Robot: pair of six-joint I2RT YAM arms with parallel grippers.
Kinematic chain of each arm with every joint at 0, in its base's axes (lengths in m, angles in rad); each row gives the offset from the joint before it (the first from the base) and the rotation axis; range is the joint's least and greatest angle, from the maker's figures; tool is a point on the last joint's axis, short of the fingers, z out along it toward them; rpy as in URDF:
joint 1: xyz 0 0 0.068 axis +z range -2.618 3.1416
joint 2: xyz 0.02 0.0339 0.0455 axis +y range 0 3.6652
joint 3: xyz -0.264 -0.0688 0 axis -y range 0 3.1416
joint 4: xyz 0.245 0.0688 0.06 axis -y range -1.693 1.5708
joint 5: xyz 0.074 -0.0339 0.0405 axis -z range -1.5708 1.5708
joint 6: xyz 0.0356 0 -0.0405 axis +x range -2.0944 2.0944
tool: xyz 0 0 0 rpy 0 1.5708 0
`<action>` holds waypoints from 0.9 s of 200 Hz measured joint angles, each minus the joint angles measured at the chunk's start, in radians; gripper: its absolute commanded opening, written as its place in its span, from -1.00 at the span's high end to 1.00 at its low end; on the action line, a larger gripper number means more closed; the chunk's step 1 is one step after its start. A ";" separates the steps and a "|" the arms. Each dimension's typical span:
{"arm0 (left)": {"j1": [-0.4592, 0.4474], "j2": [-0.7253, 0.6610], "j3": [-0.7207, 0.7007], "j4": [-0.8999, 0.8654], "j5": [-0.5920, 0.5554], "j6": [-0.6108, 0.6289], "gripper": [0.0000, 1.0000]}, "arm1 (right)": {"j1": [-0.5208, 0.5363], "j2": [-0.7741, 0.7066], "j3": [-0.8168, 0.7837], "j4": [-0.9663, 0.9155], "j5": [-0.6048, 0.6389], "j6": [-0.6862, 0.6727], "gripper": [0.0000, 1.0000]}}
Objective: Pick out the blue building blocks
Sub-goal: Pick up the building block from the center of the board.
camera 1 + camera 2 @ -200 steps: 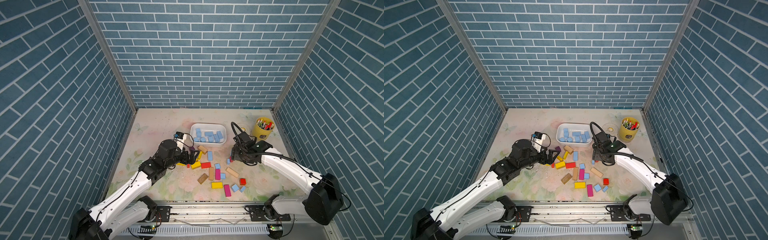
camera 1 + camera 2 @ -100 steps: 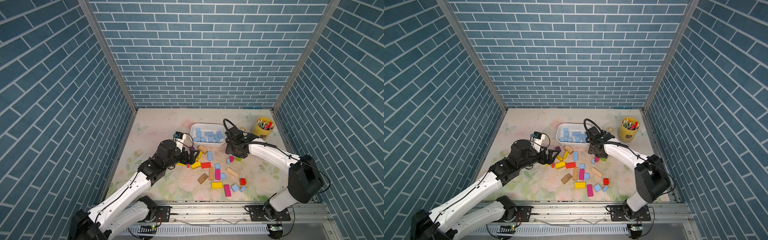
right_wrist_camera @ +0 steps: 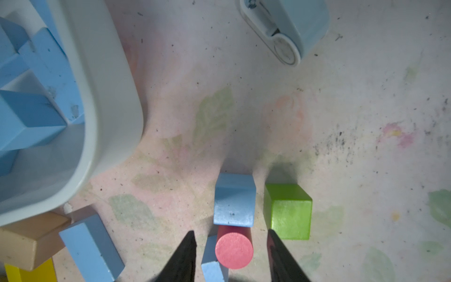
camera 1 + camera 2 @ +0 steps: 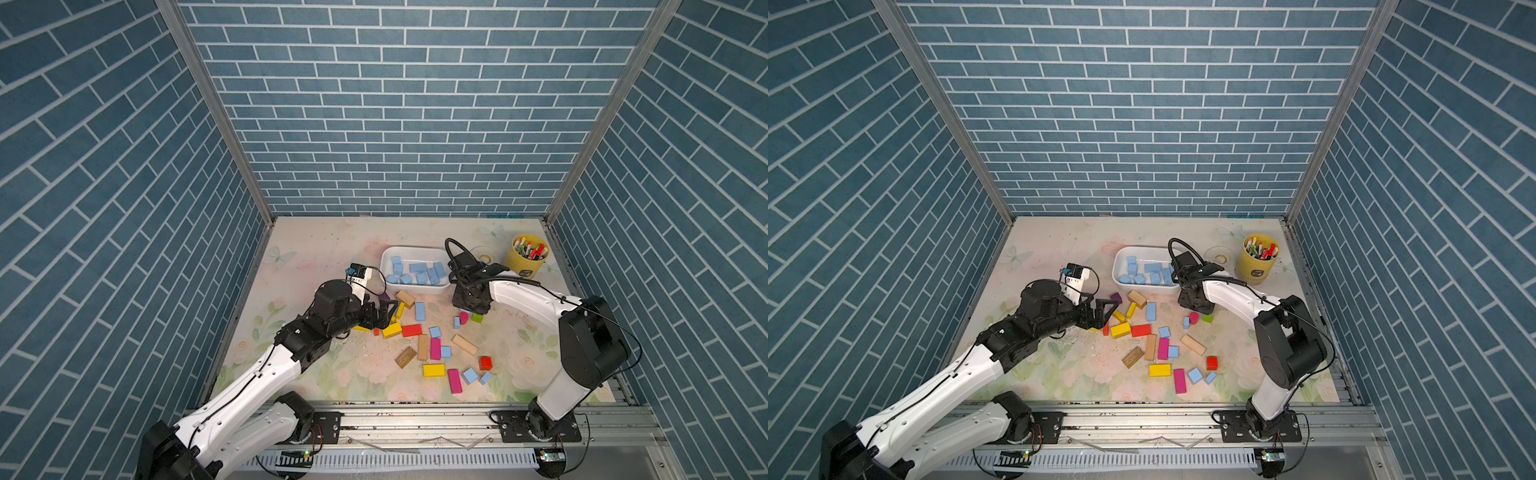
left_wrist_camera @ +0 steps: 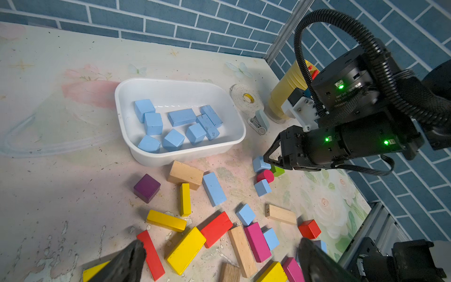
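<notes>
In both top views, blue blocks (image 4: 417, 268) lie in the white tub (image 4: 415, 289), with more loose on the surface (image 4: 316, 257) on the robot's side of the tub. The right claw (image 4: 469, 309) points down just off the tub's near right corner, its tips hidden under its own body. The left claw (image 4: 384, 313) hangs wide and empty off the near left corner.

In the left wrist view, the right claw's tips sit over a blue cube (image 5: 260, 164); whether they touch it is unclear.

In the right wrist view, the jaws stand narrowed but apart, gripping nothing, on either side of a red cylinder (image 3: 234, 250). The blue cube lies just past them, beside a green cube (image 3: 288, 212). This looks like a pick in hand. Next, the claw probably needs to reach forward to straddle the cube rather than the cylinder. The tub is cut off at the picture's edge.
</notes>
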 measured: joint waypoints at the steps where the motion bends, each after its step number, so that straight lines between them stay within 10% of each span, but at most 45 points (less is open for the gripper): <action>1: 0.000 0.000 0.000 0.000 0.000 0.000 -0.99 | 0.000 0.000 0.000 0.000 0.000 0.000 0.09; 180: 0.000 -0.007 0.000 -0.003 0.000 0.002 -0.99 | -0.040 0.068 0.002 0.045 -0.044 0.018 0.20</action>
